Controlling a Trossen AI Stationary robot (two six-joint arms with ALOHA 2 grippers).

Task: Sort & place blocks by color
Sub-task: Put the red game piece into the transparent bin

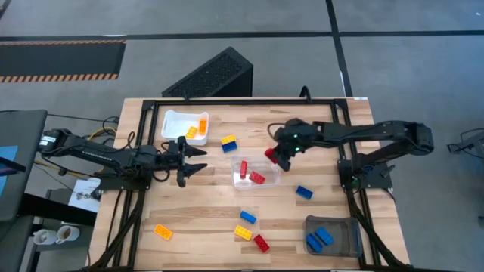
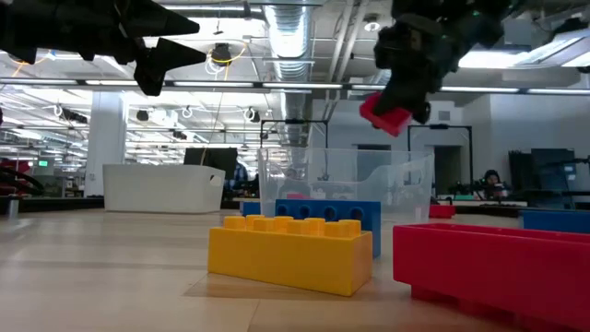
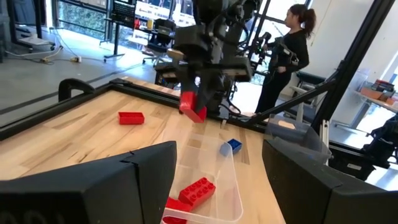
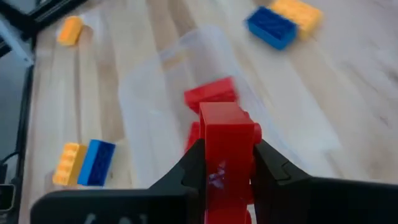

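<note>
Red brick [image 4: 224, 146]: clamped in right gripper [image 4: 225, 163], raised beside clear tray [image 1: 255, 173] for dropping among reds. Left gripper [image 1: 198, 160]: open, idle, left of tray.

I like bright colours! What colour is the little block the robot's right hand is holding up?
Red. The small red plastic block shows best in the right wrist view, pinched in the right hand.

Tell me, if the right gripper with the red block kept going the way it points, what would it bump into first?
Probably the clear tray. The right gripper, shut on a red block, points down at the tray, where red blocks already lie. How far above it hangs is hard to judge.
</note>
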